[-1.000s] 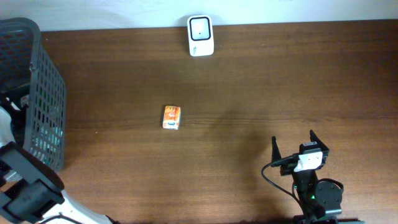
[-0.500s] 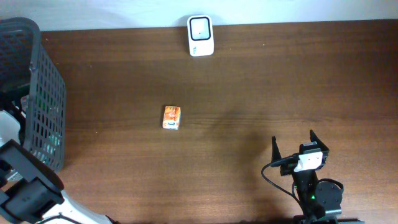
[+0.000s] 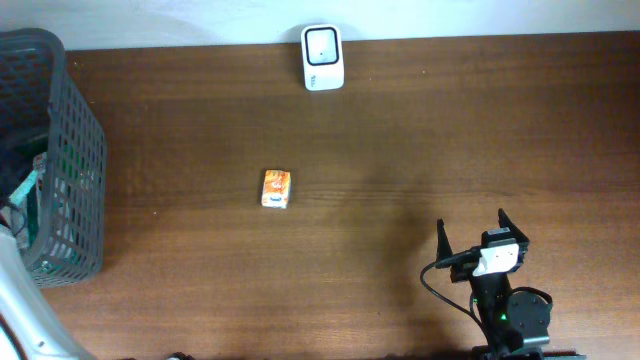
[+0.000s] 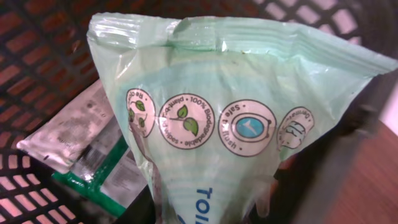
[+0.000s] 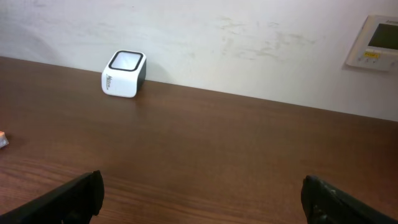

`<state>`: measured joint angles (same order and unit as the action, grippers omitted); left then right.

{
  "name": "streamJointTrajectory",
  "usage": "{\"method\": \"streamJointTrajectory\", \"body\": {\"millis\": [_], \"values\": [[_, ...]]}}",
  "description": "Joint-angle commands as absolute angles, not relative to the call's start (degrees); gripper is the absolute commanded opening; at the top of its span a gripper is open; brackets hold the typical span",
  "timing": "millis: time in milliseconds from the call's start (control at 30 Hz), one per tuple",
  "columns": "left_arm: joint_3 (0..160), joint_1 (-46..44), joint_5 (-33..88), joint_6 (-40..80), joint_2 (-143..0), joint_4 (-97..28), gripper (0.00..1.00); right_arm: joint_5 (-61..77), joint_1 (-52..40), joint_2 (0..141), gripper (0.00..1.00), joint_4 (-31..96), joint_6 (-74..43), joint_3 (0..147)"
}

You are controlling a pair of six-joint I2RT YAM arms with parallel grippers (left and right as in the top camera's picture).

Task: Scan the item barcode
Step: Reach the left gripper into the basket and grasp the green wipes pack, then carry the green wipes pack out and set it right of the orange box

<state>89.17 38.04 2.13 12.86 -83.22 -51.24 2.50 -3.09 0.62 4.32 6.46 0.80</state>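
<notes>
Green pouch now stands raised inside the basket, where a second ago it did not show. The left hand is clamped on its lower end. The right hand stays spread wide over the tabletop.

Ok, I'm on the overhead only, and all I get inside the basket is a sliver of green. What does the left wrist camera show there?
Observer: A pale green pouch fills that view, with its sealed top edge upward and a row of round icons across it. One icon reads safe to flush.
Operator: Any barcode on the side facing the camera?
Observer: None that I can see, only the icons and the start of some blue lettering lower down.
Operator: Is anything else in there with it?
Observer: Yes, a silvery packet with a green strip along one edge lies behind the pouch, against the basket mesh.
</notes>
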Motion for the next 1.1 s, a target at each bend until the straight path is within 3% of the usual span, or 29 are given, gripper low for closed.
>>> {"method": "streamJointTrajectory", "body": {"millis": [0, 333, 567, 833, 1067], "values": [[92.82, 32.56, 3.44, 10.55, -78.85, -50.85, 0.21, 2.79, -2.98, 0.21, 0.98, 4.32, 6.83, 0.32], [94.76, 1.45, 3.25, 5.93, -75.81, -52.53, 0.22, 2.79, -2.98, 0.21, 0.98, 4.32, 6.83, 0.32], [94.48, -15.70, 2.83, 6.81, -85.19, -57.67, 0.19, 2.79, -2.98, 0.21, 0.98, 4.34, 6.83, 0.32], [94.48, -28.47, 2.83, 9.41, -98.78, -57.54, 0.18, 2.79, -2.96, 0.21, 0.98, 4.34, 6.83, 0.32], [94.41, -34.09, 2.85, 13.26, -105.38, -57.74, 0.19, 2.79, -2.98, 0.21, 0.98, 4.34, 6.83, 0.32]]}}
